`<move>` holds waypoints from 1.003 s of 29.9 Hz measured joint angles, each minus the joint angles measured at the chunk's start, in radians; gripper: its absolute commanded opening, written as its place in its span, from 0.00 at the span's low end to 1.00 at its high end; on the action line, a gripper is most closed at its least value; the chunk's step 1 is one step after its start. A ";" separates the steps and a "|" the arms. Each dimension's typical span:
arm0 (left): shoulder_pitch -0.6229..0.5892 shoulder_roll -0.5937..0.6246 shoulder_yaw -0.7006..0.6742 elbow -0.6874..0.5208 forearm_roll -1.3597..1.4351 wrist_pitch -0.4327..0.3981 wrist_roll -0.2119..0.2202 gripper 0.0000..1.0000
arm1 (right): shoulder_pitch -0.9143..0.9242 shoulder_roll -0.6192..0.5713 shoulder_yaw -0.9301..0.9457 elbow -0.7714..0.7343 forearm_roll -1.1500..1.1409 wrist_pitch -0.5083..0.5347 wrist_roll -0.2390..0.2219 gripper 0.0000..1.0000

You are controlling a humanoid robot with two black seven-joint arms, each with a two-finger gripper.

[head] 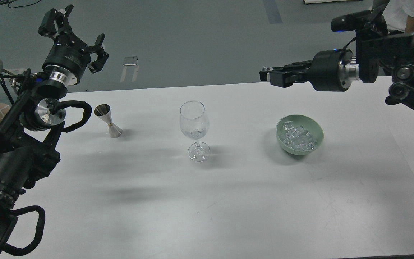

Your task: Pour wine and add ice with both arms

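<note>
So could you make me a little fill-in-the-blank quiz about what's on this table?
1. The clear ice cubes lie in a pale ____ bowl.
2. The clear stemmed wine glass stands between the bowl and the silver metal ____.
3. The left gripper has its fingers spread ____.
4. Both grippers hold ____.

Missing words: green; jigger; open; nothing

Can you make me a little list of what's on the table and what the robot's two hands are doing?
table: white table
middle: clear wine glass, upright
left of glass: small metal measuring cup, standing
right of glass: green bowl holding ice
left hand: left hand, fingers spread open, raised, holding nothing
right hand: right hand, pointing left, raised behind the bowl, holding nothing; open or closed unclear
wine in glass: too hard to tell
</note>
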State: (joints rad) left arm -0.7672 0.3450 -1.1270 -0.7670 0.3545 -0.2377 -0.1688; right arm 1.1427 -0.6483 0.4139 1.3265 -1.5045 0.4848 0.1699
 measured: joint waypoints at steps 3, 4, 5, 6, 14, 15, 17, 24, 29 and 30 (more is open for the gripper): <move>0.000 0.011 0.000 0.000 0.000 0.001 0.000 0.98 | 0.029 0.066 -0.003 0.000 -0.001 0.000 -0.007 0.00; 0.000 0.015 -0.001 0.000 -0.001 0.001 0.000 0.98 | 0.034 0.083 -0.004 -0.002 -0.002 0.000 -0.011 0.00; 0.000 0.017 -0.002 0.000 -0.001 0.002 0.000 0.98 | 0.037 0.102 -0.006 -0.003 -0.002 0.000 -0.015 0.00; 0.000 0.019 -0.002 0.000 -0.001 0.002 0.000 0.98 | 0.038 0.122 -0.007 -0.004 -0.003 0.000 -0.022 0.00; -0.002 0.030 -0.003 0.000 -0.001 0.004 0.000 0.98 | 0.032 0.260 -0.012 -0.030 -0.036 0.000 -0.049 0.00; -0.002 0.031 -0.003 0.000 -0.001 0.004 0.000 0.98 | 0.033 0.281 -0.012 -0.041 -0.042 0.000 -0.049 0.00; -0.001 0.031 -0.003 0.000 -0.001 0.004 0.000 0.98 | 0.037 0.311 -0.012 -0.057 -0.049 0.000 -0.049 0.00; -0.001 0.031 -0.003 0.000 -0.018 0.005 0.000 0.98 | 0.041 0.349 -0.012 -0.092 -0.057 0.000 -0.049 0.00; -0.001 0.029 -0.003 0.000 -0.020 0.005 0.000 0.98 | 0.039 0.412 -0.014 -0.139 -0.058 0.000 -0.049 0.00; -0.001 0.029 -0.003 0.000 -0.020 0.005 -0.001 0.98 | 0.039 0.426 -0.013 -0.149 -0.059 0.000 -0.049 0.00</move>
State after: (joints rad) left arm -0.7685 0.3744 -1.1305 -0.7669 0.3345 -0.2331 -0.1696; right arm 1.1816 -0.2221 0.4004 1.1777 -1.5631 0.4845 0.1211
